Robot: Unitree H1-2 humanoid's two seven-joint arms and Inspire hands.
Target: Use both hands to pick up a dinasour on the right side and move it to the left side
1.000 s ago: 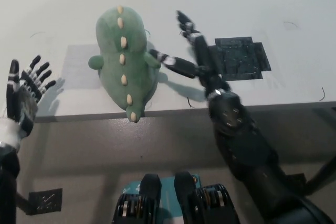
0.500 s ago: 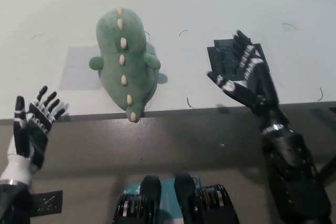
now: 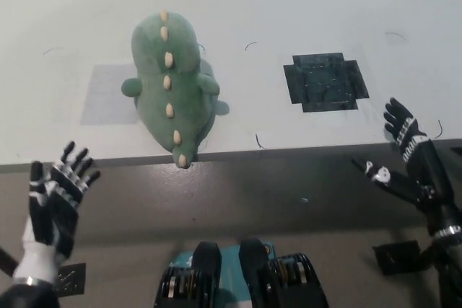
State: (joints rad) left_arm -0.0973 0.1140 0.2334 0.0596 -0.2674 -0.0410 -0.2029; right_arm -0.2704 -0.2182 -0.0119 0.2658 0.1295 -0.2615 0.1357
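The green plush dinosaur with a row of cream spikes down its back lies on the white tabletop, left of the black square marker, its tail hanging over the near edge. Both robot hands are empty with fingers spread: the left robot hand low at near left, the right robot hand near right, each well apart from the toy. If it needs resettling, close in evenly from both flanks so the soft body stays centred.
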